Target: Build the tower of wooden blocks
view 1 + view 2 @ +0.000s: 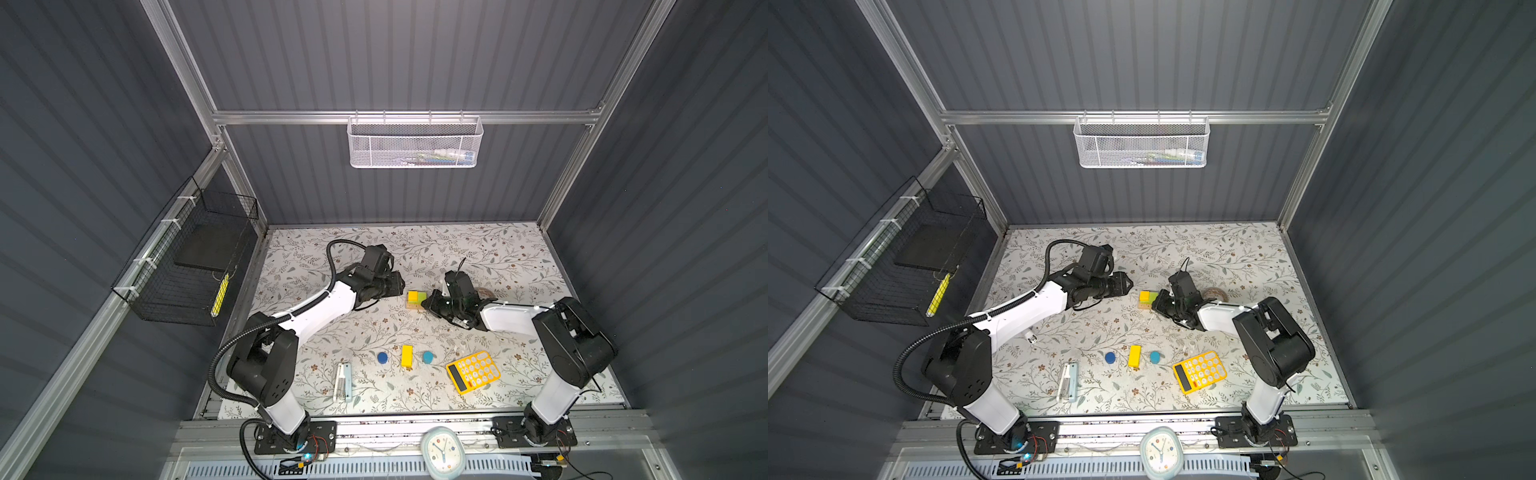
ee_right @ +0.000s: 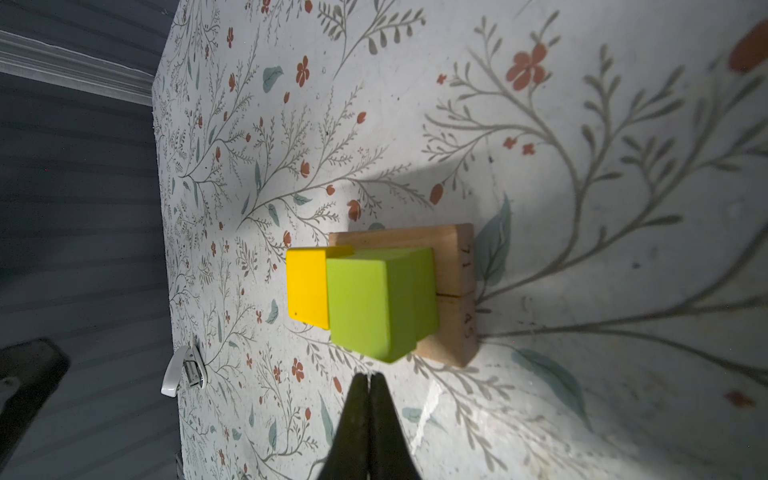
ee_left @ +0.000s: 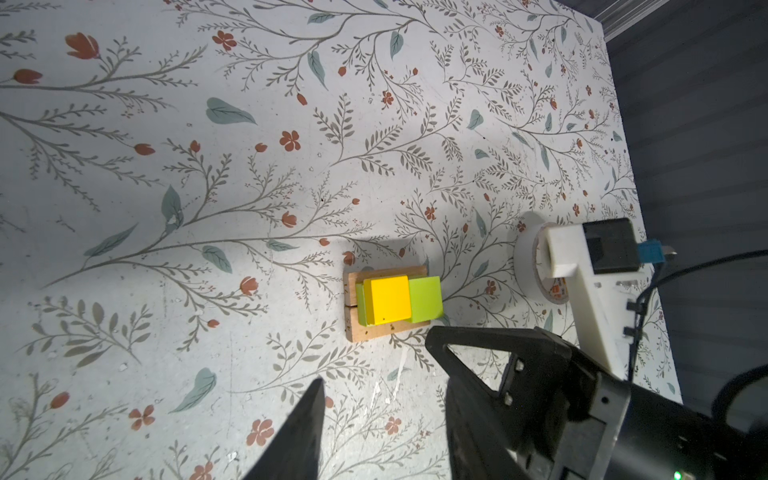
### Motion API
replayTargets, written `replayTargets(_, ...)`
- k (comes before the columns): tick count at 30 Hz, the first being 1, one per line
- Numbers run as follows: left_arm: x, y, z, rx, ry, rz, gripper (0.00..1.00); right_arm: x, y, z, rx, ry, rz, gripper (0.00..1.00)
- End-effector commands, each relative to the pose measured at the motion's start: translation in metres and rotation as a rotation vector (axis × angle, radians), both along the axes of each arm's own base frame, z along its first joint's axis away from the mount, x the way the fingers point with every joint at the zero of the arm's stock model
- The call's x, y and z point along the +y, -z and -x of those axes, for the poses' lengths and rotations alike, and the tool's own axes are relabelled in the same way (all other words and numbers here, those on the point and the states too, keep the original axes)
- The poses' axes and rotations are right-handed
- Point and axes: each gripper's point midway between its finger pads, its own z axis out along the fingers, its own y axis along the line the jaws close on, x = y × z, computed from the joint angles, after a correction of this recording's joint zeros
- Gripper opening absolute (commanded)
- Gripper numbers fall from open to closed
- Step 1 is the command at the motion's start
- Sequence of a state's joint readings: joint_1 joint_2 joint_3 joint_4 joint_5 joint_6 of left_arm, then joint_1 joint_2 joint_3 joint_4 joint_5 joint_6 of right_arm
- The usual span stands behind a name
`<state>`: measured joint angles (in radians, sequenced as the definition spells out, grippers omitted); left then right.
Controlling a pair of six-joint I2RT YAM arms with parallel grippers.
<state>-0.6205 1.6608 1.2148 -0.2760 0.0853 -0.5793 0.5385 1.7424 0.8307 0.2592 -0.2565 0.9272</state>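
Note:
The wood block tower [image 1: 417,300] [image 1: 1148,300] stands mid-table. Two tan bars [image 3: 353,329] [image 2: 457,266] lie side by side at its base. On them sits a lime-green layer carrying a yellow cube [image 3: 390,300] [image 2: 307,286] and a lime-green cube [image 3: 424,299] [image 2: 374,303] side by side. My right gripper [image 2: 369,376] [image 1: 424,304] is shut and empty, its tip right beside the green cube. My left gripper [image 3: 382,382] [image 1: 401,284] hovers open and empty just left of the tower. A loose yellow bar [image 1: 407,356] lies nearer the front between two blue cylinders [image 1: 382,357] [image 1: 427,356].
A yellow calculator [image 1: 473,371] lies front right. A clear tape roll [image 1: 484,292] [image 3: 528,257] sits behind my right wrist. A white and blue stapler-like object [image 1: 343,381] lies front left. A small white clip [image 2: 183,372] lies under my left arm. Wire baskets hang on the walls.

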Motion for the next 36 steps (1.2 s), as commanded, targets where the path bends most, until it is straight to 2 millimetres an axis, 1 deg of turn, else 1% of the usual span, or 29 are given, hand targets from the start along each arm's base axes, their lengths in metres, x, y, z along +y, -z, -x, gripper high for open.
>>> replayTargets(1,0.000,0.006,0.002,0.003,0.018,-0.023,0.47,0.002,-0.001,-0.006,-0.011,0.001,0.016,0.00)
replayTargets(16,-0.001,0.006,0.002,0.004,0.019,-0.021,0.47,0.002,0.001,-0.008,-0.008,0.008,0.020,0.00)
replayTargets(25,-0.001,0.006,0.002,0.003,0.018,-0.021,0.47,0.003,-0.002,-0.007,-0.012,0.006,0.014,0.00)
replayTargets(30,-0.001,0.005,0.002,0.002,0.020,-0.019,0.47,0.003,-0.015,-0.006,-0.036,0.002,-0.005,0.00)
replayTargets(33,-0.001,0.004,0.003,0.000,0.022,-0.015,0.47,0.002,-0.028,-0.003,-0.056,0.000,-0.025,0.00)
replayTargets(36,-0.002,0.002,0.002,-0.004,0.022,-0.009,0.47,0.000,-0.047,0.005,-0.091,-0.002,-0.042,0.00)
